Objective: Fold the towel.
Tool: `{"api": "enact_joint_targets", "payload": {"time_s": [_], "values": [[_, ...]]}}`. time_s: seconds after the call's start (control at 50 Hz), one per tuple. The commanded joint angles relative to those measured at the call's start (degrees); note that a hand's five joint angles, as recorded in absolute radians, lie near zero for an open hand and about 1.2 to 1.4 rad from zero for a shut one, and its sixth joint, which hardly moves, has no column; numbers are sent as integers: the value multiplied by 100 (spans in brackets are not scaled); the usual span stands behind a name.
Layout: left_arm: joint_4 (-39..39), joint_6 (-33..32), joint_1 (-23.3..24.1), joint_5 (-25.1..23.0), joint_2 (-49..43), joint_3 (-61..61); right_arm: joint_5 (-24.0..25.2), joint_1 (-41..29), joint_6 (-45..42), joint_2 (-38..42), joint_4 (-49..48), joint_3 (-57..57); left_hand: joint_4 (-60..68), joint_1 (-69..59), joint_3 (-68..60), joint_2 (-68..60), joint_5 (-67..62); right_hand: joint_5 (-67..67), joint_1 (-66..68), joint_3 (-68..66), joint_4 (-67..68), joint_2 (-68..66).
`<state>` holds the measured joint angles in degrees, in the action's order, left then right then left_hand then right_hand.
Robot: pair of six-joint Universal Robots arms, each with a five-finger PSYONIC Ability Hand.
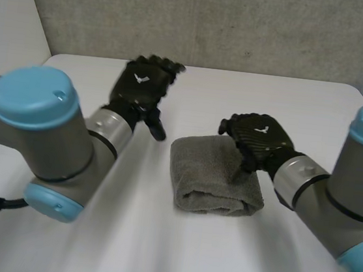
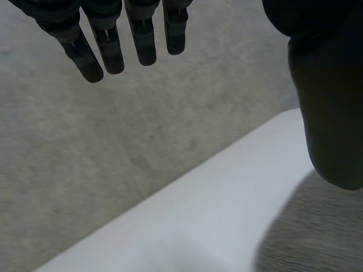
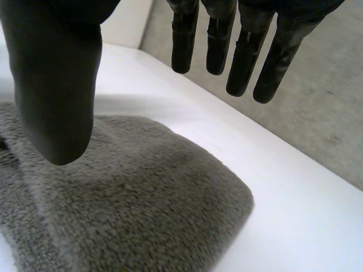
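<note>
Straight, empty fingers (image 3: 185, 45) of the right hand (image 1: 260, 137) sit over the right far corner of the grey towel (image 1: 213, 176), which lies folded on the white counter (image 1: 155, 251), while the left hand (image 1: 141, 85), likewise slack-fingered, hangs clear, suggesting the fold is finished.

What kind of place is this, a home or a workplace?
Probably a robotics lab or test bench, not a home: a white table before a grey wall, grey robot arms ending in a black left hand and a black right hand, and a folded grey terry towel.
</note>
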<state>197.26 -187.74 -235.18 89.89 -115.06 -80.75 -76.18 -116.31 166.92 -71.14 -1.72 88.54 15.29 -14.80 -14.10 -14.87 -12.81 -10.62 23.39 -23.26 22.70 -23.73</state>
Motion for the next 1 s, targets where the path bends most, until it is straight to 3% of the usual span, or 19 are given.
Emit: {"api": "enact_joint_targets", "payload": {"time_s": [0.02,0.22,0.34,0.5,0.6,0.7,0.8,0.9,1.0], "values": [[-21,281,472,28,-753,199,121,258,165,-5,-3,146,-407,358,288,365,1159,145,-423,409,-353,456],[-215,317,746,55,-1669,411,-10,337,95,1198,5,-152,-373,324,254,331,1125,596,-873,860,-804,907],[-469,343,763,63,-1626,420,-28,346,77,1304,58,-390,-423,374,304,381,1175,1062,-1339,1326,-1270,1373],[-943,378,684,63,-774,613,-55,302,218,390,120,-698,-491,442,372,449,1243,1062,-1339,1326,-1270,1373],[-1410,501,526,99,-104,859,-415,302,710,-49,129,-962,-491,442,372,449,1243,1062,-1339,1326,-1270,1373],[-1955,835,69,336,476,1132,-1125,389,1220,-698,146,-1111,-491,442,372,449,1243,1062,-1339,1326,-1270,1373],[-2517,1117,-177,608,889,1483,-1574,582,1167,-910,146,-1137,-491,442,372,449,1243,1062,-1339,1326,-1270,1373],[-3175,1143,-458,705,1196,1738,-1628,644,1149,-972,277,-1234,-491,442,372,449,1243,1062,-1339,1326,-1270,1373],[-3238,1126,-581,705,1293,1773,-1628,679,1158,-972,593,-1348,-491,442,372,449,1243,1062,-1339,1326,-1270,1373]]}}
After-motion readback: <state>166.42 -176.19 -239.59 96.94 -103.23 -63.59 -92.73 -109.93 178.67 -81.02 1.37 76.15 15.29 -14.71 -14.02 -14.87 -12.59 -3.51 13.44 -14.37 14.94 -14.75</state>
